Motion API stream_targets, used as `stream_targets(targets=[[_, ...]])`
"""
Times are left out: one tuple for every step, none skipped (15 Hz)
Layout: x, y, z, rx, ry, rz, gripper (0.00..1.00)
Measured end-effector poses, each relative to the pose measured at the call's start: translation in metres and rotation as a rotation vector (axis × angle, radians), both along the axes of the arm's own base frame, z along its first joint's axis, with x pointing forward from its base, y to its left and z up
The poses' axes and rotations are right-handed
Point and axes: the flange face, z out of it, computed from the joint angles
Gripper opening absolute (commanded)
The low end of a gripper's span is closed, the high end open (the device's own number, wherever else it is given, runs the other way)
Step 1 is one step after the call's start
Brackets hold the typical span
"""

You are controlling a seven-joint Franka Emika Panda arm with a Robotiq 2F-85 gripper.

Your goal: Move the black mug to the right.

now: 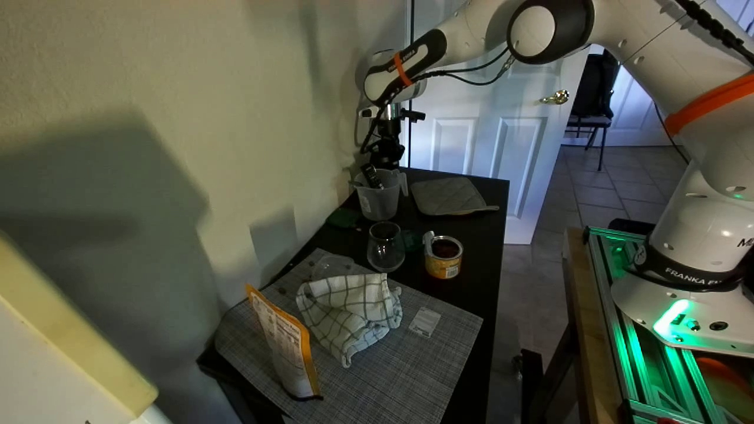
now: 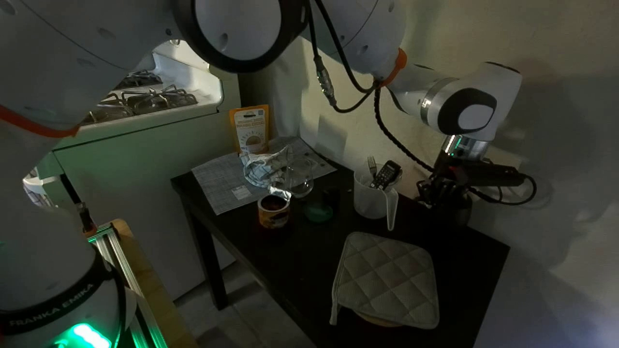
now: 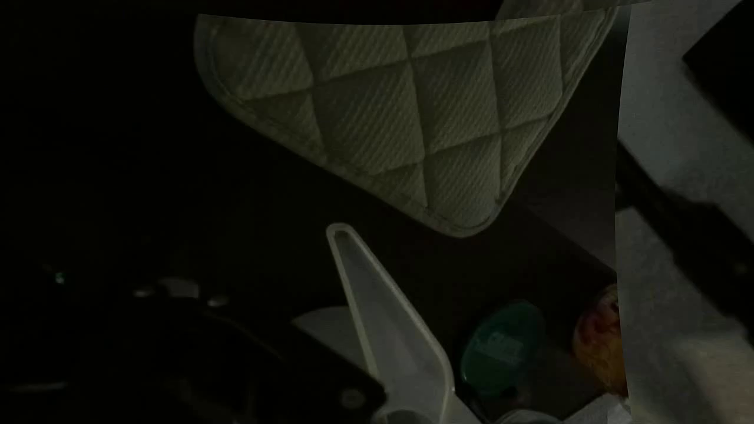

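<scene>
The black mug (image 2: 457,212) appears as a dark rounded shape at the table's far end near the wall, directly under my gripper (image 2: 430,192) in an exterior view. It blends with the dark table and gripper, so its outline and handle are unclear. My gripper also shows pointing down in an exterior view (image 1: 386,152), behind the clear pitcher. It is at or touching the mug's upper part; I cannot tell if the fingers are closed on it. In the very dark wrist view, a black gripper part covers the lower left, and the mug cannot be made out.
A clear pitcher (image 2: 372,193) with a fork and black handset stands beside the gripper. A quilted pot holder (image 2: 389,280) lies close by. An open can (image 2: 274,211), a green lid (image 2: 318,212), a clear glass (image 1: 386,250) and a checked towel (image 1: 353,309) lie farther along.
</scene>
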Motion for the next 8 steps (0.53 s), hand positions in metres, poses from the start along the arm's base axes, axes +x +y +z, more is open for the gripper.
stream_targets(targets=[[-0.0001, -0.0004, -0.0019, 0.001, 0.002, 0.0, 0.03], [-0.0002, -0.0004, -0.0036, 0.002, 0.004, -0.001, 0.03], [-0.0004, -0.0003, -0.0046, 0.002, 0.005, -0.001, 0.03], [-0.0005, -0.0002, -0.0051, 0.003, 0.006, -0.002, 0.03], [-0.0007, -0.0001, -0.0055, 0.003, 0.007, -0.003, 0.03], [-0.001, 0.0003, -0.0063, 0.004, 0.009, -0.004, 0.03], [-0.0017, 0.0011, -0.0078, 0.004, 0.011, -0.005, 0.03], [-0.0025, 0.002, -0.0096, 0.004, 0.012, -0.006, 0.03]])
